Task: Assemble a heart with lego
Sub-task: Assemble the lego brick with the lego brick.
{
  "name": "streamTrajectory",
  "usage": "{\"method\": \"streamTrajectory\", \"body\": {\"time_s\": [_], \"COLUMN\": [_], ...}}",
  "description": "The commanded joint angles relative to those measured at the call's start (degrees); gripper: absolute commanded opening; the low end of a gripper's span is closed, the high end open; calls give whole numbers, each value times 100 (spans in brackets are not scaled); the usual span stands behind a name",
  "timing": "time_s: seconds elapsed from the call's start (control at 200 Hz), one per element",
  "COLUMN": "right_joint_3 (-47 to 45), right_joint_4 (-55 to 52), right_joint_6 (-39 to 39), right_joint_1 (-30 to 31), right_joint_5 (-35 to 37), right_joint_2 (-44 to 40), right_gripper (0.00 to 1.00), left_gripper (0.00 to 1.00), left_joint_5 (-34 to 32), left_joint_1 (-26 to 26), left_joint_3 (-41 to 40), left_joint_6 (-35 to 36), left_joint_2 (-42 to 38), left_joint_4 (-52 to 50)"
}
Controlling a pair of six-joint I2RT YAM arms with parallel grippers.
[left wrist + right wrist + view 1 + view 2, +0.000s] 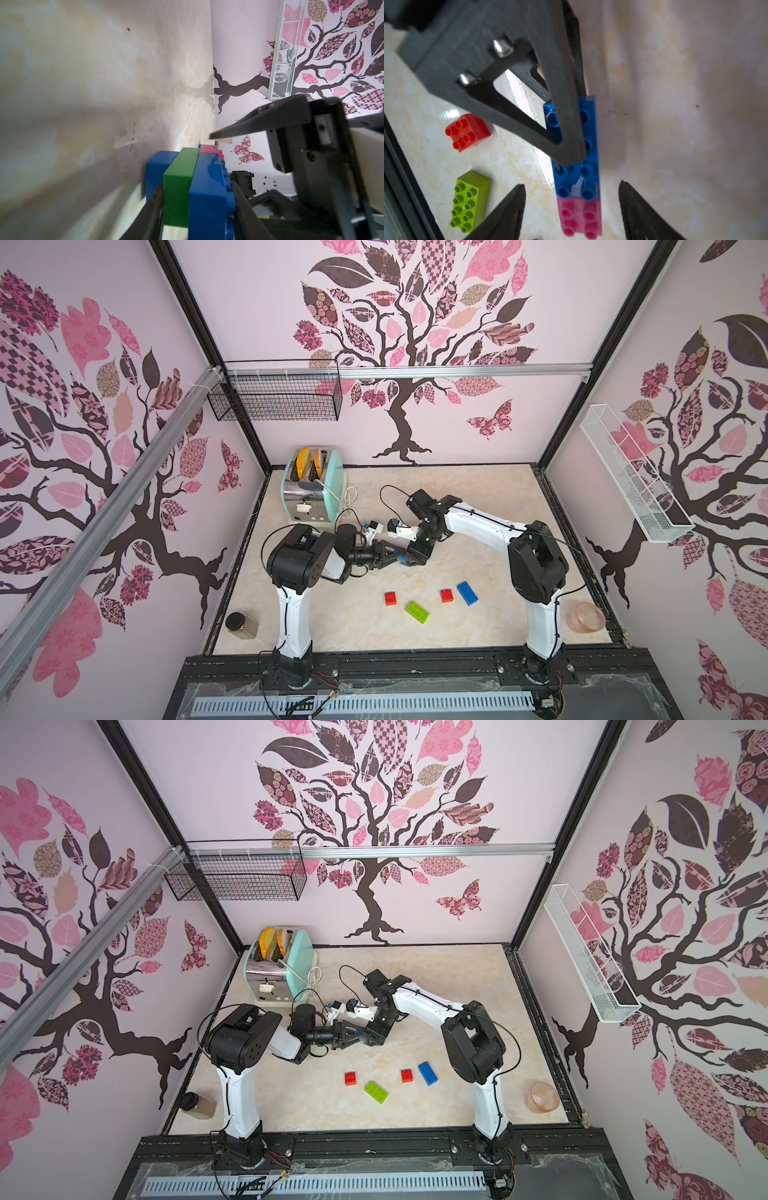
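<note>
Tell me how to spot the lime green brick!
Look at the marble table, toward its front edge. The lime brick lies there between two small red squares, nearest the front. It is long like the blue brick nearby, but the only yellow-green one.

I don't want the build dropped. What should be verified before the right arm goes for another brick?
1. Left jaws shut on the partial heart: ok.
2. Right jaws open, on either side of the pink brick, not touching it: ok.
3. Pink brick fully pressed home: cannot tell.
4. Lime brick, blue brick, red brick and second red brick lie loose on the table, studs up: ok.
5. Heart complete: not ok.
</note>
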Motion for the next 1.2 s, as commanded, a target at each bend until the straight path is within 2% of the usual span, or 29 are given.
{"method": "streamTrajectory", "body": {"time_s": [0.0, 0.215, 0.655, 0.955, 1.195], "right_joint_3": [-6, -83, -283, -413, -1144], "right_joint_4": [31, 76, 290, 452, 307], "right_joint_6": [68, 551, 674, 950, 1307], "right_joint_1": [-272, -407, -131, -103, 877], "right_joint_5": [-381, 500, 897, 849, 1169], "right_joint_2": [-550, -620, 124, -633, -1448], "right_gripper": [76, 78, 80, 81, 82], "left_gripper": [30, 30, 29, 29, 28], "left_joint_5": [-55, -101, -88, -94, -153], "left_joint_1": [-14, -6, -13, 12, 156], "left_joint_3": [-25, -42, -20, -3, -49], "left_joint_6": [150, 170, 138, 112, 97], "left_joint_2": [31, 49, 74, 121, 171], "left_joint_4": [55, 23, 50, 72, 127]}}
